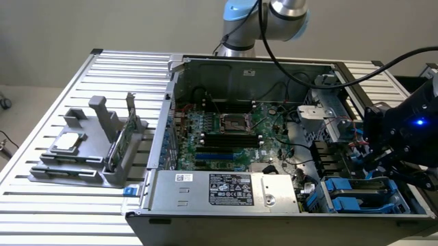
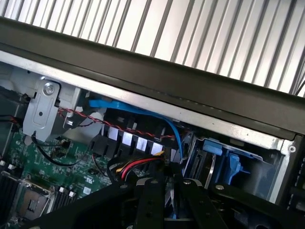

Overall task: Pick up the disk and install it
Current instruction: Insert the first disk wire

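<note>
My gripper (image 1: 373, 165) hangs over the drive bay (image 1: 359, 197) at the front corner of the open computer case, on the exterior view's right. In the wrist view its black fingers (image 2: 150, 200) stand close together, the gripper (image 2: 170, 206) shut on a thin grey-and-blue edge, the disk (image 2: 172, 215), seen edge-on. Most of the disk is hidden by the fingers and the gripper body. Blue plastic caddies (image 2: 224, 160) of the bay lie just beyond the fingertips.
The case's motherboard (image 1: 226, 133) and power supply (image 1: 226, 189) lie to the exterior view's left of the bay, with loose red, black and blue cables (image 2: 143, 136) near the fingers. A grey fixture (image 1: 68, 171) on the slatted table holds a silver chip (image 1: 68, 141) and a green card (image 1: 124, 138).
</note>
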`<control>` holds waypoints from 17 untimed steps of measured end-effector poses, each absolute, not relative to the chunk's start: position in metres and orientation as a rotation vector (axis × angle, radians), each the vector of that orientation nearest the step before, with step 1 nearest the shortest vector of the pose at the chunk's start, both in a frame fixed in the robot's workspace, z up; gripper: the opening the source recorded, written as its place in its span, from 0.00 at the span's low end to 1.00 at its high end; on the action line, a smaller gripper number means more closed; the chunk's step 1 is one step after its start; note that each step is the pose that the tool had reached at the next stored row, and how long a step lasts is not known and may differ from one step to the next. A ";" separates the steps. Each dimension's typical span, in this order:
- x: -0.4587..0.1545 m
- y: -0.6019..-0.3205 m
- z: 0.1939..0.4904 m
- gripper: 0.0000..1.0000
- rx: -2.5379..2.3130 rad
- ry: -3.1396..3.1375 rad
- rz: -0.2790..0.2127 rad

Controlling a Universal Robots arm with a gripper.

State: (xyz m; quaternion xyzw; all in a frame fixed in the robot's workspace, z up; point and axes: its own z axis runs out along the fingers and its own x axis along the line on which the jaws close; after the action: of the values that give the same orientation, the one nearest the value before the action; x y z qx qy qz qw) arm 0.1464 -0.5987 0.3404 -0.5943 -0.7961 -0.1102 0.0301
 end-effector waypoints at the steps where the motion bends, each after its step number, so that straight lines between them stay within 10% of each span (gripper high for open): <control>1: 0.146 -0.599 0.340 0.17 -1.839 -2.450 -0.340; 17: 0.142 -0.599 0.342 0.17 -1.887 -2.429 -0.317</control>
State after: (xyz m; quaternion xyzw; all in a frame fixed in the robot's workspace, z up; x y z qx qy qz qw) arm 0.1421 -0.5995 0.3419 -0.6101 -0.7853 -0.1026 0.0247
